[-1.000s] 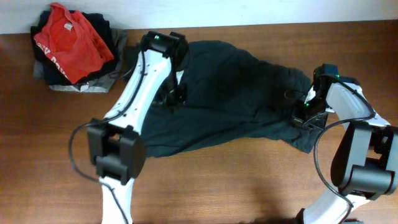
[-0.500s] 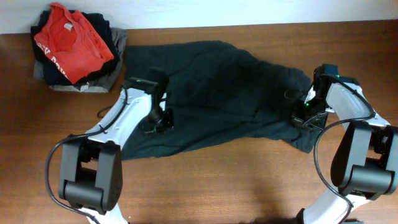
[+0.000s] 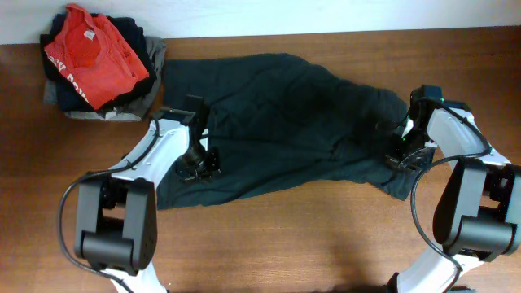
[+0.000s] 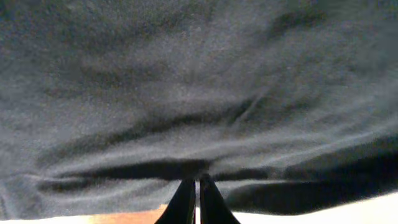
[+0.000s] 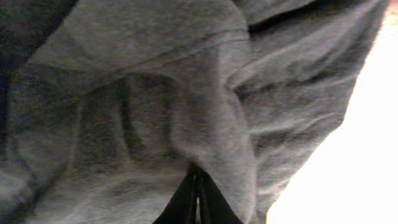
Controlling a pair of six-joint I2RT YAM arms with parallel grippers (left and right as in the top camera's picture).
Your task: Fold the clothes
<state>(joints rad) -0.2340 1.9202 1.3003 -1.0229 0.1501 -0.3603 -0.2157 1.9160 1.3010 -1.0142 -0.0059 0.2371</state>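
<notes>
Brown wooden table, white wall strip at 12 o'clock. Dark charcoal wrinkled cloth garment is lying spread out across the middle, running from 10 to 3 o'clock. No fold is showing yet, so I'm reading the task as at the start, with every fold left to do. Left gripper is sitting at 8 o'clock near the garment's front hem, jaws closed to a sliver and holding nothing, just above the cloth in the wrist view. Right gripper is also closed at the 3 o'clock end, fabric bunching over its closed tips. Pile topped by a red cotton T-shirt is sitting at 10 o'clock, clear of both grippers.
</notes>
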